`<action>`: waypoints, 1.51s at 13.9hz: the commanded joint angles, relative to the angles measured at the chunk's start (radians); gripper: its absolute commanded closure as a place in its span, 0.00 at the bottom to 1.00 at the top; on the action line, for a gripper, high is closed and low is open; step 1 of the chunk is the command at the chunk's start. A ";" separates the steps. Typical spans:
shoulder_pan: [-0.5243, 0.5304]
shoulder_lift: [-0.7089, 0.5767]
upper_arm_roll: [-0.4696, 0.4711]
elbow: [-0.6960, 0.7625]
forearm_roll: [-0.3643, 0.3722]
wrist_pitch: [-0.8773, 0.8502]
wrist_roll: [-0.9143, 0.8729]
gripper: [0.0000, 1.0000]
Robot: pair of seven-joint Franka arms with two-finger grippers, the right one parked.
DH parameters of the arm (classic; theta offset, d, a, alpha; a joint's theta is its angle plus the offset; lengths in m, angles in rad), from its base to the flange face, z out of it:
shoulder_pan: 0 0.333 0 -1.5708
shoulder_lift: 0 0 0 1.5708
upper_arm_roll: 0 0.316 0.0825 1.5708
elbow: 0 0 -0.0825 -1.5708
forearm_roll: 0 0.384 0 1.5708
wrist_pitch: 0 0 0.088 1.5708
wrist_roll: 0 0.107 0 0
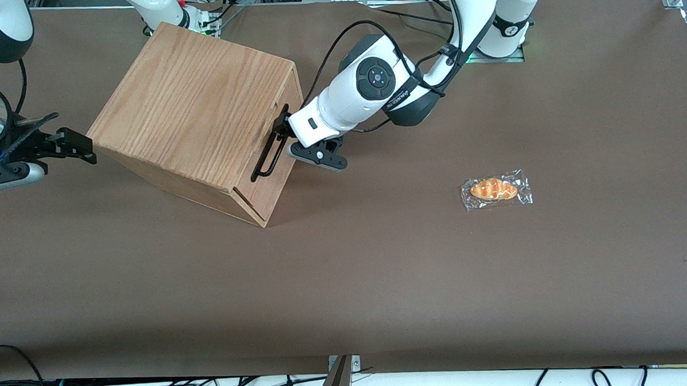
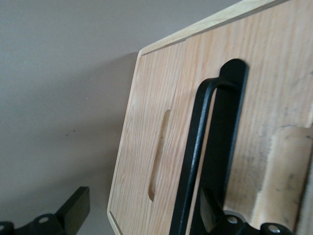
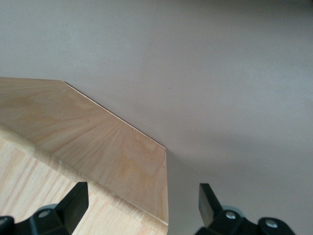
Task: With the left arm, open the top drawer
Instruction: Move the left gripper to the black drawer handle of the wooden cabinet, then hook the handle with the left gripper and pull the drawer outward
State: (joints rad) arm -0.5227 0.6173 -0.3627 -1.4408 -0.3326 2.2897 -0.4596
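Note:
The oak-grain wooden box (image 1: 189, 112) stands tilted on the brown table. Its top drawer (image 1: 286, 111) looks flush with the box, and the long black bar handle (image 1: 264, 161) runs along the drawer front. The left arm (image 1: 373, 81) reaches in from the working arm's end, its gripper (image 1: 278, 139) right at the handle. In the left wrist view the gripper (image 2: 142, 196) is open. The handle (image 2: 195, 147) passes between its fingers (image 2: 73, 210), close to one of them. They straddle the bar without clamping it. The drawer front (image 2: 274, 98) fills only the right part of the view.
Beside the handle, the wood front has an oblong cut-out slot (image 2: 159, 152). A wrapped bread roll (image 1: 496, 190) lies on the table toward the working arm's end, nearer the front camera than the box. The box top (image 3: 98, 142) shows in the right wrist view.

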 commanded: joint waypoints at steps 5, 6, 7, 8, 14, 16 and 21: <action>-0.010 0.030 0.028 0.036 0.021 -0.002 0.009 0.00; -0.007 0.030 0.028 0.036 0.021 -0.002 0.009 0.00; -0.006 0.030 0.039 0.036 0.021 -0.004 0.009 0.00; -0.006 0.029 0.050 0.036 0.024 -0.007 0.010 0.00; 0.019 0.019 0.090 0.036 0.024 -0.016 0.013 0.00; 0.049 0.018 0.090 0.036 0.026 -0.016 0.015 0.00; 0.092 0.018 0.090 0.037 0.026 -0.018 0.016 0.00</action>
State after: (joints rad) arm -0.4482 0.6293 -0.2740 -1.4257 -0.3307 2.2903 -0.4460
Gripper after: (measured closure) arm 0.000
